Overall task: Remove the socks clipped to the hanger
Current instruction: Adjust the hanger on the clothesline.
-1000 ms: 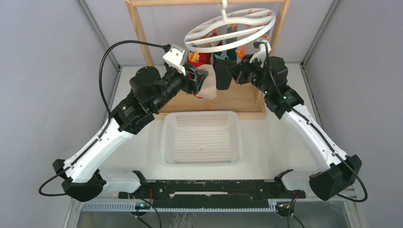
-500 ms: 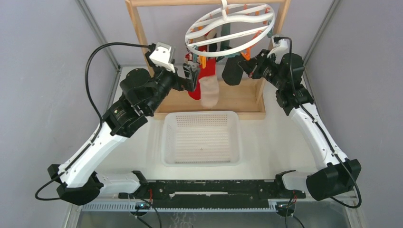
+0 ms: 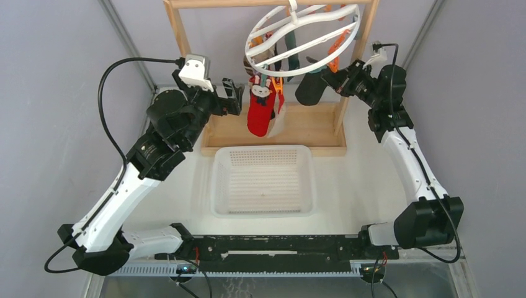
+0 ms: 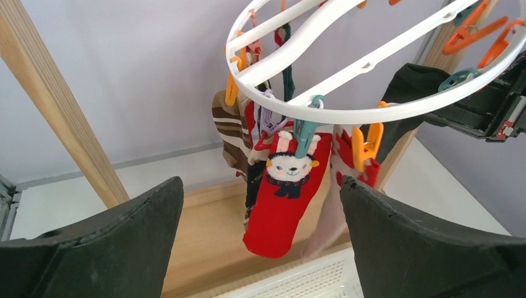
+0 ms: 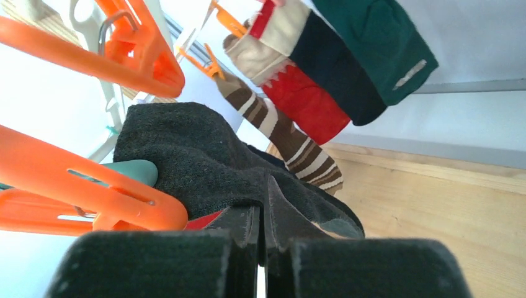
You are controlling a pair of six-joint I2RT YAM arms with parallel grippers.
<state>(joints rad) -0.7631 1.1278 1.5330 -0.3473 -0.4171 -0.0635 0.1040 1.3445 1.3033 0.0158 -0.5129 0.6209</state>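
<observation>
The round white hanger (image 3: 302, 34) hangs tilted from the wooden rack, with several socks clipped under it. My left gripper (image 3: 233, 98) is open and empty, just left of a red sock with a bear figure (image 3: 260, 115). In the left wrist view the gripper (image 4: 260, 184) frames that red sock (image 4: 282, 202), a pale sock (image 4: 325, 230) and a brown striped sock (image 4: 231, 127). My right gripper (image 3: 329, 79) is shut on a dark sock (image 3: 307, 90), held out to the right. The right wrist view shows the gripper (image 5: 260, 217) pinching that dark sock (image 5: 198, 155), which sits beside orange clips (image 5: 93, 186).
A white mesh basket (image 3: 263, 205) sits on the table in front of the wooden rack's base (image 3: 310, 127). The rack's posts (image 3: 181, 37) stand on either side of the hanger. Grey walls enclose the table at left, right and back.
My left gripper let go of the pale sock and drew back to the left. My right gripper pulled the dark sock to the right, and the hanger tilted more steeply.
</observation>
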